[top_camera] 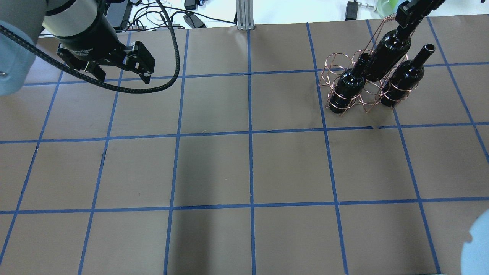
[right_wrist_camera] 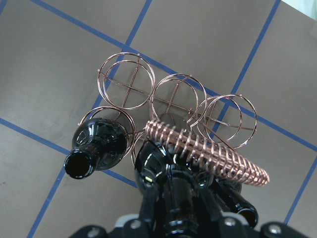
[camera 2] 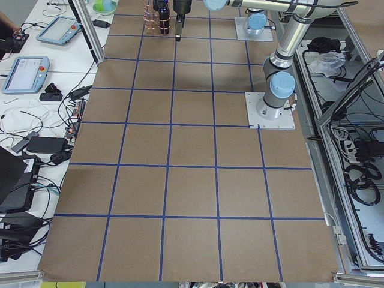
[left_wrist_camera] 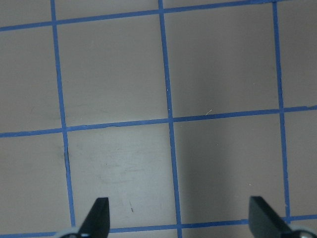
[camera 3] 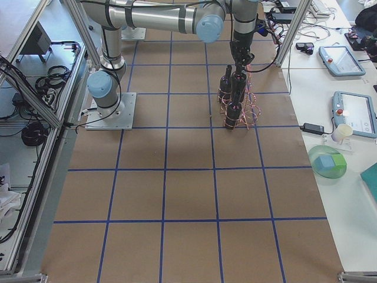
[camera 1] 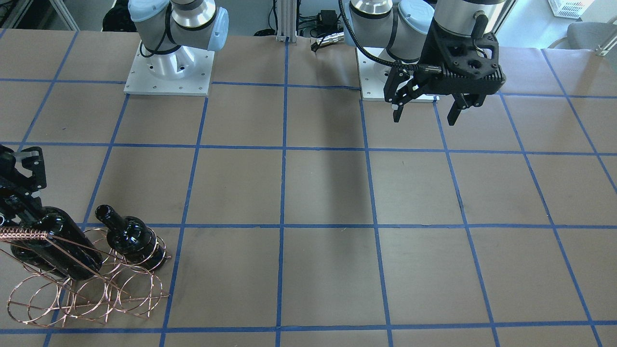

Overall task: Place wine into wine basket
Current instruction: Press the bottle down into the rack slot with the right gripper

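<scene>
The copper wire wine basket [top_camera: 336, 72] stands at the far right of the table, with its braided handle [right_wrist_camera: 208, 153] over the rings. My right gripper [top_camera: 405, 27] is shut on the neck of a black wine bottle [top_camera: 386, 55], which hangs above the basket's rings; the right wrist view shows that bottle [right_wrist_camera: 166, 173] between the fingers. Two other black bottles [top_camera: 348, 87] [top_camera: 404, 78] sit in rings on either side. In the front-facing view the held bottle [camera 1: 60, 241] hangs over the basket [camera 1: 96, 289]. My left gripper [top_camera: 122, 76] is open and empty, high over the far left of the table.
Blue tape lines grid the brown table [top_camera: 248, 168]. Several basket rings [right_wrist_camera: 124, 82] hold nothing. The arm bases [camera 1: 168, 72] stand at the robot side. Cables and a metal post [top_camera: 244, 15] lie beyond the far edge.
</scene>
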Controlling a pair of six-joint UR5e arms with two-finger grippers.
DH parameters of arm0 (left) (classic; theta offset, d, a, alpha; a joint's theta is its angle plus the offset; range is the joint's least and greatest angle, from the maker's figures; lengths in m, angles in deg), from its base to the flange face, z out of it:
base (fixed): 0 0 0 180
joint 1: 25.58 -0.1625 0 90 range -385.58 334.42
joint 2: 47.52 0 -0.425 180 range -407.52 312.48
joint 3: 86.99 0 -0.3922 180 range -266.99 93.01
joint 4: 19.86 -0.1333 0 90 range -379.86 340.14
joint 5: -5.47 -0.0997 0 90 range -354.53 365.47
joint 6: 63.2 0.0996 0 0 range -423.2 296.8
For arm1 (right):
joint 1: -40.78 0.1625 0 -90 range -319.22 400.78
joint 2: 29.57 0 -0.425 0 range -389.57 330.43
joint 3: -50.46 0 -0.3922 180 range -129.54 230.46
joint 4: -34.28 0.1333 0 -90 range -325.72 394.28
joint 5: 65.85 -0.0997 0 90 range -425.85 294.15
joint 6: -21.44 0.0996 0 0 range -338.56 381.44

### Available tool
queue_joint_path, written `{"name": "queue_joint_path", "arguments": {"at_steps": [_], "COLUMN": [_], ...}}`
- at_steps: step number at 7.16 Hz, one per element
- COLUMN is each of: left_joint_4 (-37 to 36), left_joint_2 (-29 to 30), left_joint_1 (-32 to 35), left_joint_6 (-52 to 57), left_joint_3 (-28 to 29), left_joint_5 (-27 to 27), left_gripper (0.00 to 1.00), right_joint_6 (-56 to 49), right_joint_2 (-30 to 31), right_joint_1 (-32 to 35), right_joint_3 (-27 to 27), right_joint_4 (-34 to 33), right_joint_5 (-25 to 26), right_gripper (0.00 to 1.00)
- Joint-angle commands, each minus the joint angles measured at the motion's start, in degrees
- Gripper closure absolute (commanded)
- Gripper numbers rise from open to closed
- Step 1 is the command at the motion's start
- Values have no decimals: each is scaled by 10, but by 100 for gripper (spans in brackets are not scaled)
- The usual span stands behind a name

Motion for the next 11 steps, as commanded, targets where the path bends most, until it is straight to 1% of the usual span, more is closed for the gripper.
{"name": "queue_joint_path", "arguments": {"at_steps": [1,6,7,11], "left_joint_4": [0,0,0,0], "left_joint_2": [-1,-1,-1,-1], "left_joint_1": [0,0,0,0], "left_joint_6": [0,0,0,0], "left_joint_3": [-2,-2,-2,-2], "left_joint_5": [0,0,0,0], "left_gripper": [0,0,0,0], "right_joint_6": [-1,-1,-2,-22], "right_joint_2": [5,10,10,4], "right_joint_1": [0,1,1,1], "right_joint_3": [1,0,1,0], "right_joint_4": [29,50,65,71], "right_joint_5": [18,23,25,34], "right_gripper": [100,100,100,100]}}
